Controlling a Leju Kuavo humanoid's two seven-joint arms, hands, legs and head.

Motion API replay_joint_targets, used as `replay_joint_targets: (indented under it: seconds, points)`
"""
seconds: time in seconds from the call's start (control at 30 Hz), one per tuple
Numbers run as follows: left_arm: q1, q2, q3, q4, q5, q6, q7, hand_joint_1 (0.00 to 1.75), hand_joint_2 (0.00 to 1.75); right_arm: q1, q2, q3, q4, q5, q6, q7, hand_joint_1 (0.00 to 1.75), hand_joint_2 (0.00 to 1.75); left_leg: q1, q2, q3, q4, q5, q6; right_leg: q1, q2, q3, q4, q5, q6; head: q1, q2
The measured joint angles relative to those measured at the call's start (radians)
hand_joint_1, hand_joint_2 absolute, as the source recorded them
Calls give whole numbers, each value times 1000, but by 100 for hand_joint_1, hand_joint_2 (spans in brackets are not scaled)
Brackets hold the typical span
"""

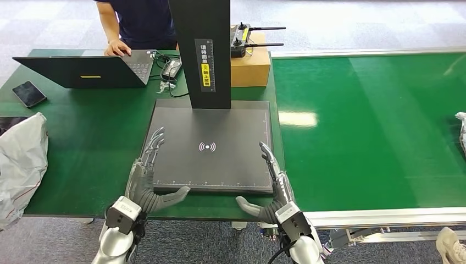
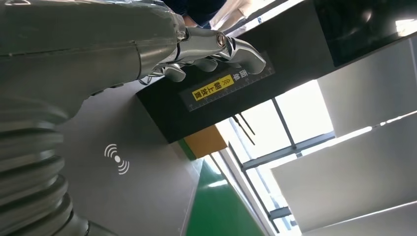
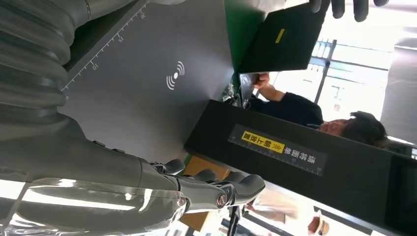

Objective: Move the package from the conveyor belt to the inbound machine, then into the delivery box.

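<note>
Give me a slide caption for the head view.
Both open hands, left hand and right hand, flank the bare scanner plate.

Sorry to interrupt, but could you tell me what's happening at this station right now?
The robot holds both hands open over the inbound machine's scan plate, left hand at one side edge, right hand at the other, gripping nothing. A white package shows at the conveyor belt's far edge. A person works at a laptop behind the table.

Both hands empty and spread over the near edge of the inbound machine (image 1: 211, 146), left hand (image 1: 147, 175) at its left corner, right hand (image 1: 273, 184) at its right, green conveyor belt (image 1: 373, 126) alongside, white package (image 1: 460, 127) peeking in at the far right edge, person (image 1: 137, 25) at a laptop (image 1: 88, 70) behind.
</note>
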Motion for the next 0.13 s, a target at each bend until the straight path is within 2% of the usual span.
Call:
replay_joint_targets:
  seconds: [0.13]
  points:
    - [6,-6,4,0,-7,0,0,0,175,-2,3,0,6,0,8,0,0,175,0,0,0,0,0,0,0,0,0,0,0,0,0,0]
